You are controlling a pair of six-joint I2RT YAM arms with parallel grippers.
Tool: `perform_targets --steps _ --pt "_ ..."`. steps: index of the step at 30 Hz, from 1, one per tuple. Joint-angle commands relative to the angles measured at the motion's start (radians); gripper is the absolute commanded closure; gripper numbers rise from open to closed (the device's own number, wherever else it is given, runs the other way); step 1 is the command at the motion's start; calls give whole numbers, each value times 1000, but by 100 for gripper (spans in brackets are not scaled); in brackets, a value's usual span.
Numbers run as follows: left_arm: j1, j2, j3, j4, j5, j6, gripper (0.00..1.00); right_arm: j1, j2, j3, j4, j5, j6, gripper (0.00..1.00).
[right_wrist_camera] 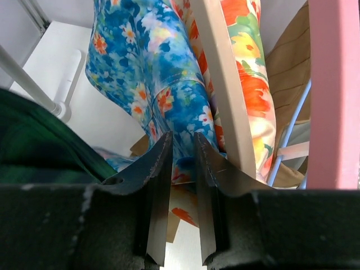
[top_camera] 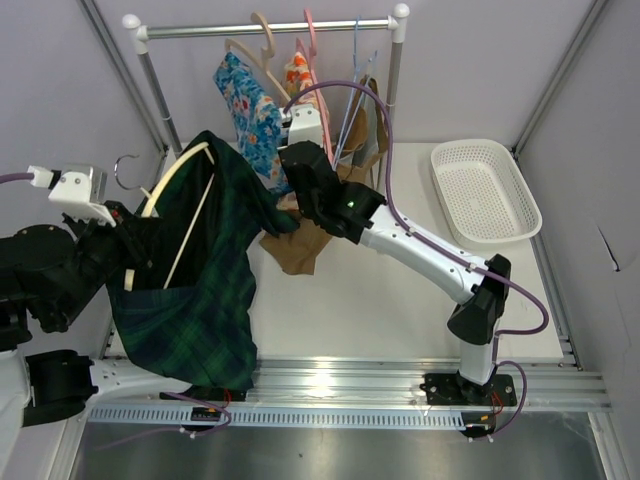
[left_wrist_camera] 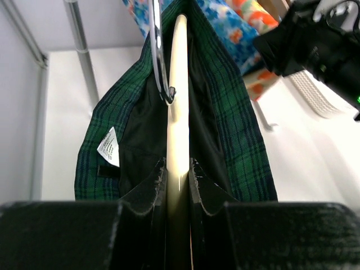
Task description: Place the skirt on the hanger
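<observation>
The dark green plaid skirt hangs draped over the cream hanger at the left of the table. In the left wrist view the hanger's arm runs straight up between my fingers, with the skirt folded round it and the metal hook above. My left gripper is shut on the hanger. My right gripper hovers at the skirt's upper right edge, beside the hanging clothes. Its jaws stand a little apart with nothing between them. The skirt shows at that view's left.
A clothes rail crosses the back. A blue floral garment, a tan hanger and a pink hanger hang from it. A brown garment lies under the right arm. A white basket sits at the right.
</observation>
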Motion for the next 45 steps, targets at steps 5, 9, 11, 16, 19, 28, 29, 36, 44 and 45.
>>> perform_targets --steps 5,9,11,16,19,28,29,36,44,45 --pt "-4 90 118 159 -151 94 100 -22 -55 -26 17 -23 41 74" --pt "-4 126 115 228 -161 155 100 -24 -63 -37 19 -26 45 75" --pt "-1 145 116 256 -162 182 100 -26 -66 -40 20 -29 47 75" --pt "137 206 113 319 -9 238 100 -26 -75 -51 20 -40 56 75" --pt "295 211 87 372 163 255 100 -29 -77 -57 20 -47 57 75" --pt "587 297 99 455 458 252 100 -30 -73 -51 7 -77 59 75" --pt "637 304 111 463 481 246 100 -32 -72 -49 2 -83 60 76" --pt "815 381 182 495 656 216 100 -39 -60 -16 -26 -121 67 76" --pt "964 472 236 563 825 183 100 -59 -66 -12 -32 -158 74 76" --pt "978 479 236 572 872 180 100 -61 -66 -11 -33 -164 74 77"
